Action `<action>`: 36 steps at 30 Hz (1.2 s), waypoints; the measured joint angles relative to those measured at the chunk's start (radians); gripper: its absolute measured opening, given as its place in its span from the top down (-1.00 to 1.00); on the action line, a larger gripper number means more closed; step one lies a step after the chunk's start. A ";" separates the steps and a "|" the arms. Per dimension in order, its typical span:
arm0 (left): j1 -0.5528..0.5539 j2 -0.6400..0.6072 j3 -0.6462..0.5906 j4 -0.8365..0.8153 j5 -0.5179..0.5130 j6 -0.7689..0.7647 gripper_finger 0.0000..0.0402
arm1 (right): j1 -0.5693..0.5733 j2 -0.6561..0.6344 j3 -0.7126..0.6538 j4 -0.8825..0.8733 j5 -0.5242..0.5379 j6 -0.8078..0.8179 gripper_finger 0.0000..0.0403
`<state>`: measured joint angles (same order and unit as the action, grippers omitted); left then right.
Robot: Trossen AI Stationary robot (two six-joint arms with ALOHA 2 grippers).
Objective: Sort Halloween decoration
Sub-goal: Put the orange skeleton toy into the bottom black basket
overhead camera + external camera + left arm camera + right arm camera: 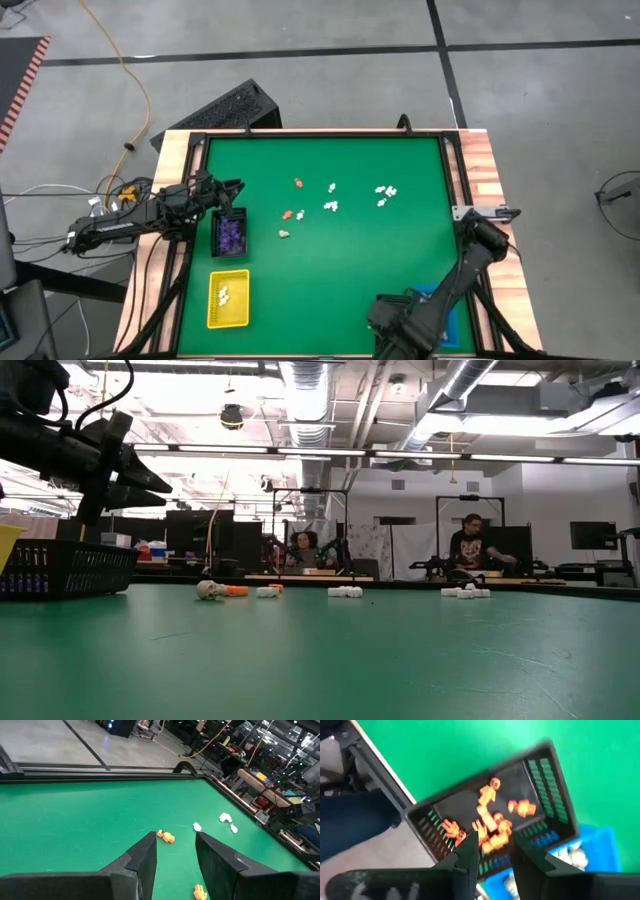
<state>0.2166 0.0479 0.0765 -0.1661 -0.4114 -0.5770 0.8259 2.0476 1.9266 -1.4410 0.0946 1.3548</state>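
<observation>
Several orange figures (492, 822) lie in the black tray (547, 762) under the released right hand (492, 847); left hand (175, 847) hangs released near the purple tray (230, 233); next, fetch loose figures (330, 205) mid-counter (350, 280).

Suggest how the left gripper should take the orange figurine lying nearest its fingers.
Grip the orange figurine across its narrow middle, coming straight down from above. It lies flat and alone on the mat, so the left gripper, fingers apart, can straddle it.
</observation>
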 joint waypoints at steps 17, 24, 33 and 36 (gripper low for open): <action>0.000 0.000 0.000 0.000 0.000 0.068 0.37 | -0.440 0.000 0.000 0.247 0.116 -1.153 0.22; 0.000 0.000 0.000 0.000 0.000 0.079 0.37 | -0.611 0.000 0.000 0.394 0.095 -1.453 0.22; 0.000 0.000 0.000 -0.001 0.006 0.068 0.37 | -0.824 0.000 0.000 0.565 -0.037 -1.527 0.22; 0.000 0.000 0.000 -0.001 0.006 0.062 0.37 | -0.886 0.000 0.000 0.631 -0.040 -1.540 0.21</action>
<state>0.2169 0.0478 0.0765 -0.1669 -0.4057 -0.5152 -0.0605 2.0475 1.9263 -0.8097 0.0544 -0.1848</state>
